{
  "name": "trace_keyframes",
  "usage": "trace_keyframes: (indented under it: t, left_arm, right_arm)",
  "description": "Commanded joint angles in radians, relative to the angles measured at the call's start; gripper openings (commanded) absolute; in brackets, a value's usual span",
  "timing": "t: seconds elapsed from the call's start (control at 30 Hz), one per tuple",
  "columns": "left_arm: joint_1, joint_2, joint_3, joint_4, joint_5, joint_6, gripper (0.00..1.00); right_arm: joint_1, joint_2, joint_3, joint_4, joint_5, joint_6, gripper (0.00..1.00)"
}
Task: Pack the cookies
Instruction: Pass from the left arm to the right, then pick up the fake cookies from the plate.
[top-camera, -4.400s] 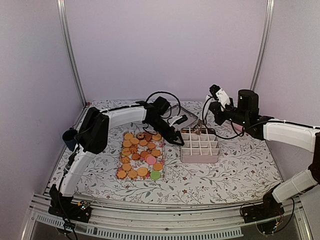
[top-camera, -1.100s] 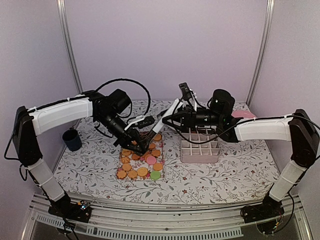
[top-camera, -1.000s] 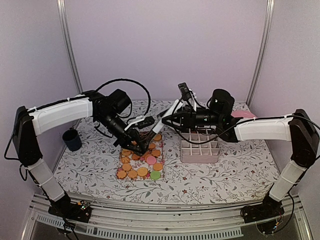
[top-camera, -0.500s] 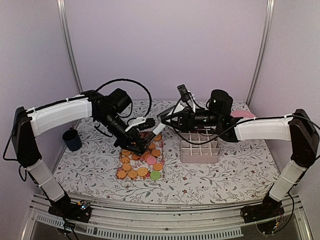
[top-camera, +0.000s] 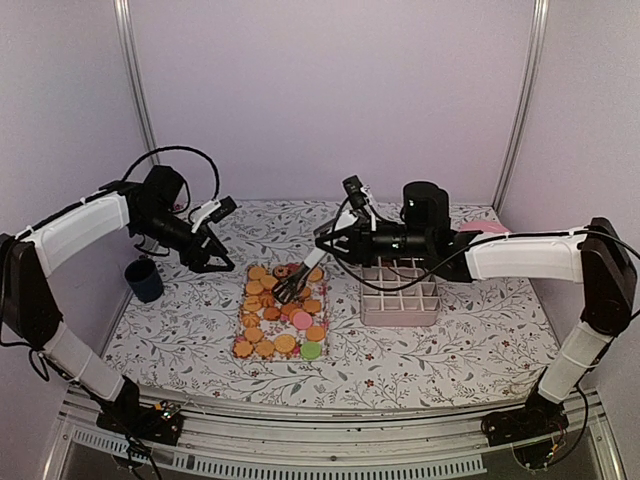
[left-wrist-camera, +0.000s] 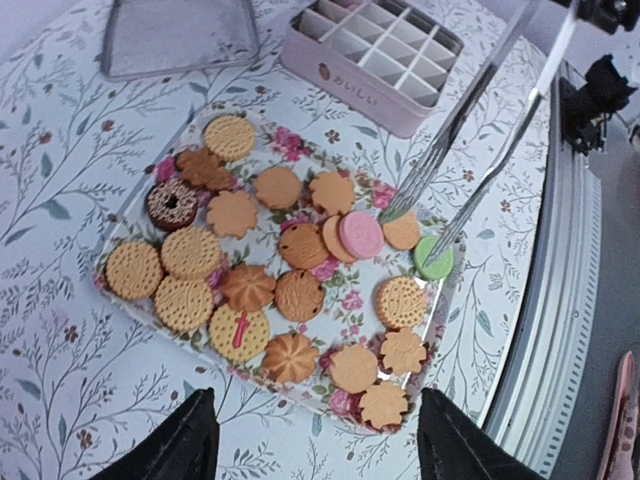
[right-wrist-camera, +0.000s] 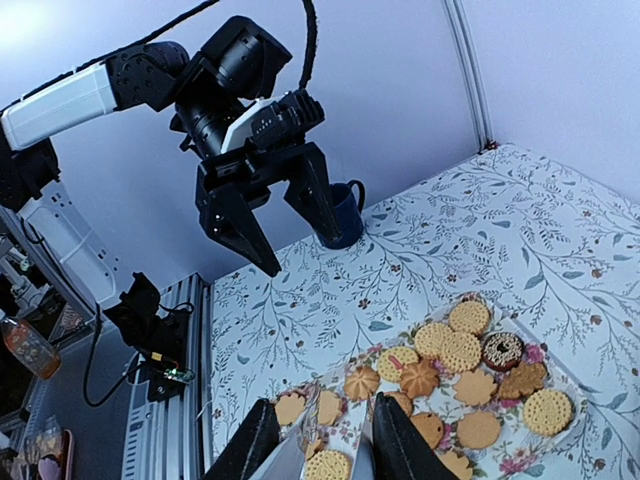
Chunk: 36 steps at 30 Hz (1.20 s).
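Observation:
The cookies (top-camera: 285, 343) lie on a floral tray (top-camera: 241, 325), mostly golden, with a pink one, a green one and a dark one among them. My right gripper (top-camera: 330, 243) is partly open, holding metal tongs (top-camera: 308, 270), whose tips hang just over the tray's middle. In the right wrist view the tongs (right-wrist-camera: 290, 460) run out between the gripper's (right-wrist-camera: 325, 405) fingers toward the cookies (right-wrist-camera: 462, 350). My left gripper (top-camera: 232, 238) hangs open and empty, left of the tray and above the table. The left wrist view looks down past the gripper (left-wrist-camera: 320, 450) onto the cookies (left-wrist-camera: 300, 245) and the tongs (left-wrist-camera: 457, 118).
A pink box with grid compartments (top-camera: 400, 292) stands right of the tray. A dark blue cup (top-camera: 143, 278) sits at the far left. A pink plate (top-camera: 485, 228) lies at the back right. A grey lid (left-wrist-camera: 175, 35) lies behind the tray.
My left gripper has opened, let go of the tongs and swung away to the left. My right gripper has opened partway and holds the tongs alone over the tray.

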<state>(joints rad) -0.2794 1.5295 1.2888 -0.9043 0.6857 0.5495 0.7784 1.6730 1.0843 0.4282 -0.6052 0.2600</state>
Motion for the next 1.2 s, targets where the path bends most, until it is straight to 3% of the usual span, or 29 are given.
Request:
trace_keyframes:
  t: [0.0, 0.23, 0.47, 1.03, 1.17]
  left_arm:
    - [0.094, -0.082, -0.073, 0.058, -0.054, -0.058, 0.7]
    - [0.238, -0.15, -0.178, 0.095, -0.056, -0.098, 0.75]
    - [0.254, -0.2, -0.237, 0.124, -0.037, -0.115, 0.75]
    - [0.255, -0.215, -0.249, 0.112, -0.038, -0.101, 0.76]
    - [0.255, -0.212, -0.248, 0.114, -0.032, -0.106, 0.75]
  right_arm:
    - [0.058, 0.058, 0.114, -0.021, 0.14, -0.109, 0.33]
    - [0.112, 0.215, 0.293, -0.048, 0.285, -0.185, 0.33]
    - [0.17, 0.34, 0.404, -0.105, 0.404, -0.249, 0.33]
    - [0.216, 0.413, 0.391, -0.137, 0.445, -0.275, 0.34]
    - [0.217, 0.401, 0.375, -0.138, 0.466, -0.267, 0.22]
